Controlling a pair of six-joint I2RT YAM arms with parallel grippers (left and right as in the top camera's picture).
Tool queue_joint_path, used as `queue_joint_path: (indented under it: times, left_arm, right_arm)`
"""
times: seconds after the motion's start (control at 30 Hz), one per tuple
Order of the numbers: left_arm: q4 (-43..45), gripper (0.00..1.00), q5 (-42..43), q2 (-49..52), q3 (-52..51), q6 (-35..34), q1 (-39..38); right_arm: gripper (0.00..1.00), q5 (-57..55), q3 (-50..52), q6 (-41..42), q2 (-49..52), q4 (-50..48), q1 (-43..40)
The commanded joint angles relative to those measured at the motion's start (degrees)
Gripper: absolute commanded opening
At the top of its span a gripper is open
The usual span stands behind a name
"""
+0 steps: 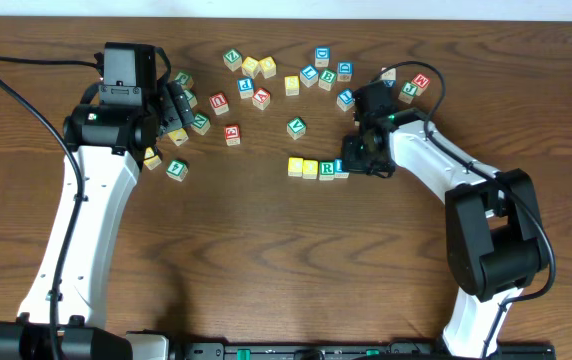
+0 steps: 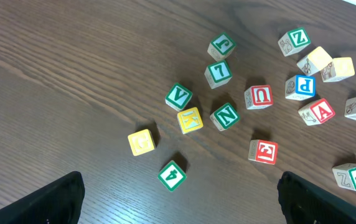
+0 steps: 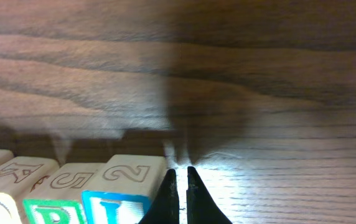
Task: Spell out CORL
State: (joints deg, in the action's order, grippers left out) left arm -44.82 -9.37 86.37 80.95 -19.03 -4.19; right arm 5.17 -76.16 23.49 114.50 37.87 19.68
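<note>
Four cubes stand in a row mid-table: two yellow-topped cubes [image 1: 296,167] [image 1: 311,169], the green R cube [image 1: 327,169] and the blue L cube [image 1: 341,167]. My right gripper [image 1: 351,160] is shut and empty, low at the right end of the row. In the right wrist view its closed fingertips [image 3: 181,177] stand against the right side of the L cube [image 3: 117,208], with the R cube [image 3: 53,213] to its left. My left gripper [image 1: 174,112] hangs open over scattered cubes at the far left. Nothing sits between its fingers [image 2: 66,199]; a green 4 cube [image 2: 172,175] lies below.
Loose letter cubes are strewn along the back: a green V [image 1: 296,128], a red A [image 1: 232,134], a cluster [image 1: 316,62], and an M cube [image 1: 421,82] behind the right arm. Near the left gripper lie N [image 2: 224,116], U [image 2: 259,96] and a yellow cube [image 2: 142,142].
</note>
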Motion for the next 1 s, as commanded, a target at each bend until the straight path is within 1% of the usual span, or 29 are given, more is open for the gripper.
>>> queue_joint_path:
  times: [0.0,0.53,0.97]
  left_arm:
    - [-0.2,0.98,-0.3,-0.2,0.3,0.6,0.2]
    - [-0.2,0.98,-0.3,-0.2,0.3,0.6,0.2]
    - [-0.2,0.98,-0.3,-0.2,0.3,0.6,0.2]
  right_arm:
    - [0.01,0.0,0.2,0.2,0.2,-0.2,1.2]
    - [0.02,2.3,0.2,-1.4,0.2,-4.7,2.7]
    - [0.01,3.4,0.2,-1.9,0.2,-3.3,2.9]
